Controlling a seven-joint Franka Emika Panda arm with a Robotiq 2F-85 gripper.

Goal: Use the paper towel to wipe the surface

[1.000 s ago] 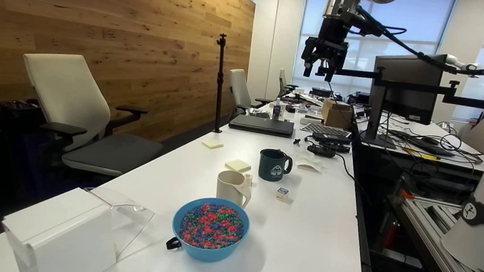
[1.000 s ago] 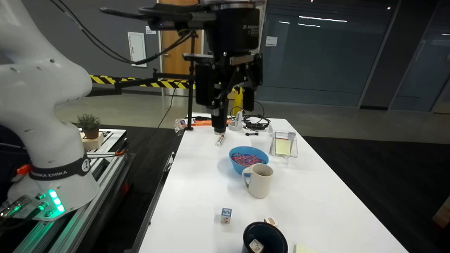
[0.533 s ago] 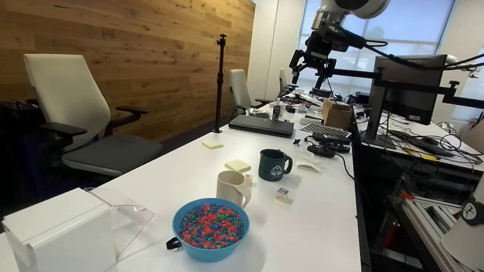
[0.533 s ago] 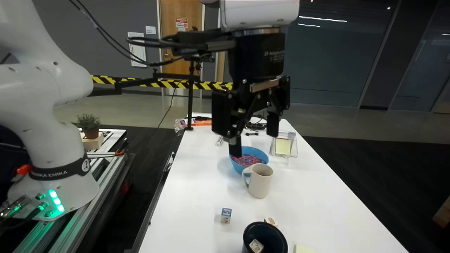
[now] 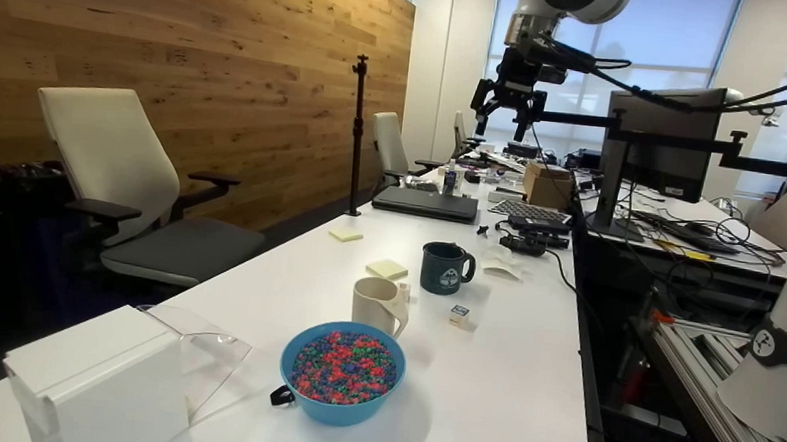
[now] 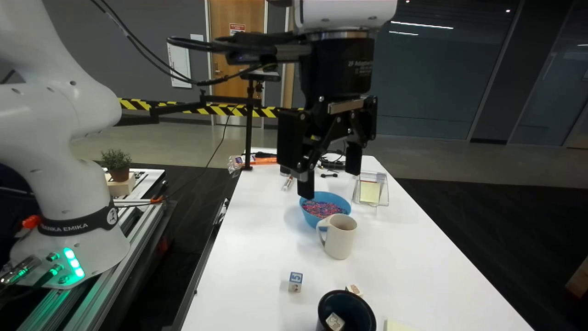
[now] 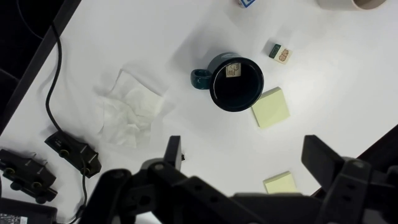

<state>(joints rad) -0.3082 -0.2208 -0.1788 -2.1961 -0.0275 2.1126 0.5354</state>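
Note:
The paper towel (image 7: 129,112) is a crumpled white piece lying flat on the table, left of the dark mug in the wrist view. It also shows in an exterior view (image 5: 502,260), behind and right of the mug. The surface is the long white tabletop (image 5: 506,395), also in an exterior view (image 6: 257,257) and the wrist view (image 7: 214,133). My gripper (image 7: 244,149) is open and empty, fingers pointing down, high above the table. It shows in both exterior views (image 5: 500,128) (image 6: 329,179). In the wrist view the paper towel lies up and left of the left fingertip.
A dark mug (image 7: 238,84) with a block inside stands beside the towel. Sticky-note pads (image 7: 271,108), a block (image 5: 459,316), a cream mug (image 6: 340,236) and a blue bowl of beads (image 5: 340,408) share the table. Black cabled devices (image 7: 74,153) lie near the towel, by the table edge.
My gripper has moved down and shifted sideways, left in an exterior view, and hangs more upright. Over the last half second it has barely moved. It stays open; the paper towel has not moved.

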